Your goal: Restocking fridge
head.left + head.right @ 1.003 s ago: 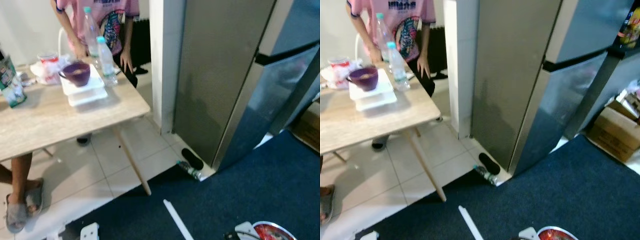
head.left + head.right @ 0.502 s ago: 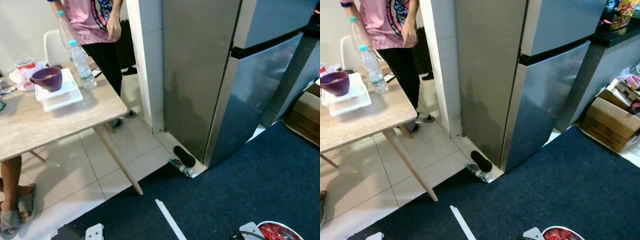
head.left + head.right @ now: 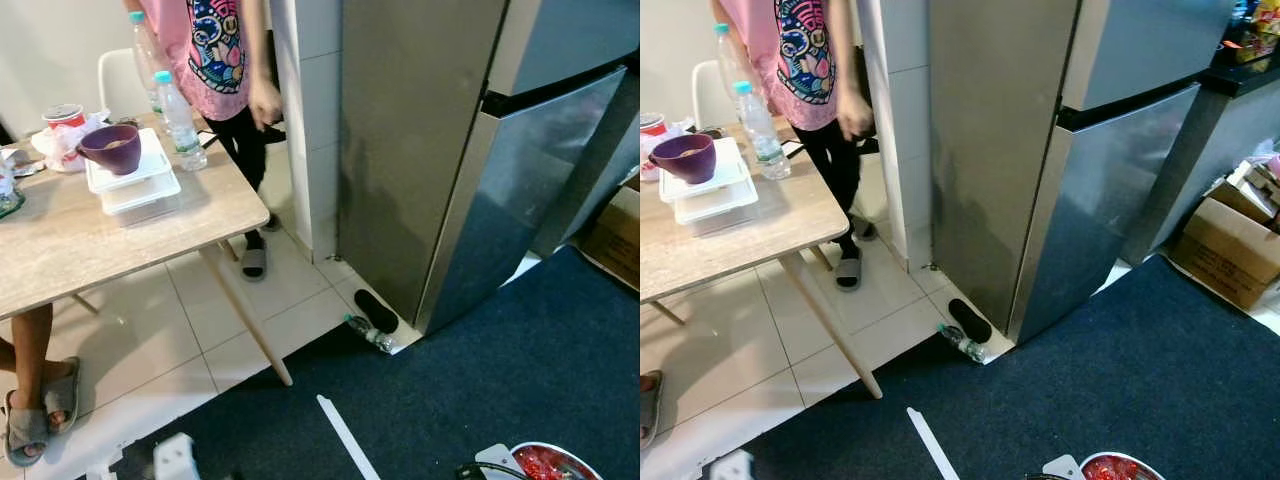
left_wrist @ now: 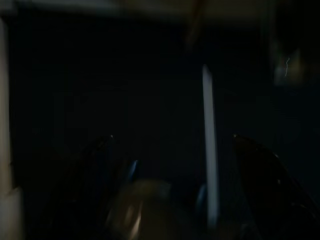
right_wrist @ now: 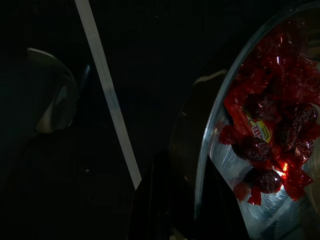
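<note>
The bowl of red sweets (image 3: 545, 465) is cut off by the frame's lower edge.

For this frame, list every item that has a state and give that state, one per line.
fridge: both doors shut.
metal bowl: held at its rim by the right gripper, wrapped red sweets inside.
purple bowl: upright on stacked white containers.
water bottles: upright on the table, capped.
small bottle: lying on the floor by the fridge.
</note>
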Tool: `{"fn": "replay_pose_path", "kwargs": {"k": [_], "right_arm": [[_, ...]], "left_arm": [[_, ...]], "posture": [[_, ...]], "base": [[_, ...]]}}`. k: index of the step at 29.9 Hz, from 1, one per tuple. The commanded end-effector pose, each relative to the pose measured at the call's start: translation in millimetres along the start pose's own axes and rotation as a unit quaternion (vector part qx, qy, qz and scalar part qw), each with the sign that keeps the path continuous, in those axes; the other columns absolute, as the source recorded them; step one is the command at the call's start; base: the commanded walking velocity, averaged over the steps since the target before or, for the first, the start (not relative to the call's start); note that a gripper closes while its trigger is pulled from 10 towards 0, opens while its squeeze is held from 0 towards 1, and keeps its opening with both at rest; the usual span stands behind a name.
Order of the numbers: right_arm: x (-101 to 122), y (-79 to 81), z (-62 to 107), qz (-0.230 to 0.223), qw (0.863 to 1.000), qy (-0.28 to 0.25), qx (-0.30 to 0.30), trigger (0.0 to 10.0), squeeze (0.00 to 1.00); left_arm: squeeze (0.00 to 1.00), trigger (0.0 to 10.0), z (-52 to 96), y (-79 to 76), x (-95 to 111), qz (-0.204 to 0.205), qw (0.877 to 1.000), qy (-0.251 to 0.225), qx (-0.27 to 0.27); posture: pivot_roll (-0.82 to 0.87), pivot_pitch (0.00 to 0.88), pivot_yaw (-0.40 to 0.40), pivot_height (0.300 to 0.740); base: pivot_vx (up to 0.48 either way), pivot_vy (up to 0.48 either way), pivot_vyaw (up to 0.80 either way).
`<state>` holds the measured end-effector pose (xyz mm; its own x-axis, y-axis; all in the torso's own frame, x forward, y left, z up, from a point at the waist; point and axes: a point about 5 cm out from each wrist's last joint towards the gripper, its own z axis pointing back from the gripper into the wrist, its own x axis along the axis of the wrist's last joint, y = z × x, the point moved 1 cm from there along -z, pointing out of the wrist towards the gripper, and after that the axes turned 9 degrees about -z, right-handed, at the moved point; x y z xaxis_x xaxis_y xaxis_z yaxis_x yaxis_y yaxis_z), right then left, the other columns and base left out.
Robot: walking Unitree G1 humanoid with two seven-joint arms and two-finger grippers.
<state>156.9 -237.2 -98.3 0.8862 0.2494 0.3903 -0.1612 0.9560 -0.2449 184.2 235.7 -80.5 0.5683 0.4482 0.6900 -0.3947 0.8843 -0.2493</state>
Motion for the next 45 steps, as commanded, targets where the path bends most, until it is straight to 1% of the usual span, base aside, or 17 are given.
{"fn": "replay_pose_path", "kwargs": {"k": [1, 4, 6, 8, 9, 11, 12, 14, 17, 19, 21, 25, 28, 31, 34, 37, 45], "right_arm": [[0, 0.2, 0.1, 0.000, 1.000, -0.002, -0.001, 10.0, 0.00], [1, 0.3, 0.0, 0.000, 1.000, -0.003, -0.001, 10.0, 0.00], [1, 0.2, 0.0, 0.000, 1.000, -0.004, -0.001, 10.0, 0.00], [2, 0.8, -0.1, 0.000, 1.000, -0.004, 0.000, 10.0, 0.00], [2, 0.8, -0.1, 0.000, 1.000, -0.004, 0.000, 10.0, 0.00], [2, 1.7, -0.2, -0.001, 1.000, -0.004, 0.001, 10.0, 0.00], [2, 1.7, -0.2, -0.001, 1.000, -0.004, 0.001, 10.0, 0.00], [1, 2.5, -0.2, -0.001, 1.000, -0.004, 0.002, 10.0, 0.00], [1, 2.8, -0.1, -0.001, 1.000, -0.004, 0.002, 10.0, 0.00], [0, 2.8, -0.1, -0.002, 1.000, -0.003, 0.002, 10.0, 0.00], [0, 2.8, -0.1, -0.002, 1.000, -0.003, 0.002, 10.0, 0.00], [-3, 1.7, 0.3, -0.002, 1.000, 0.000, 0.001, 10.0, 0.00], [-4, 1.9, 0.4, -0.002, 1.000, 0.002, 0.001, 10.0, 0.00], [-3, 3.0, 0.3, -0.002, 1.000, 0.001, 0.002, 10.0, 0.00], [-2, 4.4, 0.0, -0.004, 1.000, -0.001, 0.003, 10.0, 0.00], [-2, 5.0, 0.0, -0.005, 1.000, -0.002, 0.004, 10.0, 0.00], [-5, 4.0, 0.5, -0.007, 1.000, 0.002, 0.002, 10.0, 0.00]], "left_arm": [[0.00, 10.0, -5.5, 0.2, 32, 0.025, 0.997, -0.066, -0.010], [0.00, 10.0, -11.7, -9.5, 68, 0.033, 0.991, -0.126, -0.036], [0.00, 10.0, -12.5, -11.3, 76, 0.034, 0.989, -0.138, -0.040], [0.00, 10.0, -13.8, -16.5, 107, 0.051, 0.978, -0.193, -0.053], [0.00, 10.0, -13.8, -16.5, 107, 0.051, 0.978, -0.193, -0.053], [0.00, 10.0, -12.2, -23.3, 141, 0.063, 0.963, -0.251, -0.075], [0.00, 10.0, -12.2, -23.3, 141, 0.063, 0.963, -0.251, -0.075], [0.00, 10.0, -7.7, -32.0, 173, 0.062, 0.944, -0.306, -0.103], [0.00, 10.0, -3.7, -36.5, 191, 0.055, 0.933, -0.337, -0.115], [0.00, 10.0, 9.4, -43.7, 232, 0.031, 0.905, -0.406, -0.128], [0.00, 10.0, 9.4, -43.7, 232, 0.031, 0.905, -0.406, -0.128], [0.00, 10.0, 46.9, -54.6, 302, -0.057, 0.841, -0.528, -0.104], [0.00, 10.0, 73.5, -63.1, 337, -0.087, 0.795, -0.594, -0.081], [0.00, 10.0, 85.9, -65.4, 353, -0.096, 0.777, -0.619, -0.062], [0.00, 10.0, 93.6, -65.1, 366, -0.107, 0.770, -0.628, -0.033], [0.00, 10.0, 95.0, -63.5, 370, -0.114, 0.772, -0.625, -0.015], [0.00, 10.0, 89.0, -60.4, 375, -0.114, 0.794, -0.597, 0.011]], "posture": [[-0.01, 0.026, 0.013, 0.740], [-0.01, 0.020, 0.015, 0.740], [-0.01, 0.020, 0.015, 0.740], [-0.01, 0.022, 0.014, 0.740], [-0.01, 0.022, 0.014, 0.740], [0.00, 0.023, 0.015, 0.740], [0.00, 0.023, 0.015, 0.740], [-0.01, 0.023, 0.016, 0.740], [-0.01, 0.023, 0.016, 0.740], [-0.01, 0.023, 0.016, 0.740], [-0.01, 0.023, 0.016, 0.740], [-0.01, 0.027, 0.014, 0.740], [-0.01, 0.029, 0.016, 0.740], [-0.01, 0.029, 0.016, 0.740], [-0.02, 0.029, 0.020, 0.740], [-0.02, 0.029, 0.022, 0.740], [-0.02, 0.025, 0.025, 0.740]], "base": [[0.000, 0.000, 0.00], [0.000, 0.000, 0.00], [0.000, 0.000, 0.00], [0.000, 0.000, 0.00], [0.000, 0.000, 0.00], [0.000, 0.000, 0.00], [0.000, 0.000, 0.00], [0.000, 0.000, 0.00], [0.000, 0.000, 0.00], [0.000, 0.000, 0.00], [0.000, 0.000, 0.00], [0.000, 0.000, 0.00], [0.000, 0.000, 0.00], [0.000, 0.000, 0.00], [0.000, 0.000, 0.00], [0.000, 0.000, 0.00], [0.000, 0.000, 0.00]]}}
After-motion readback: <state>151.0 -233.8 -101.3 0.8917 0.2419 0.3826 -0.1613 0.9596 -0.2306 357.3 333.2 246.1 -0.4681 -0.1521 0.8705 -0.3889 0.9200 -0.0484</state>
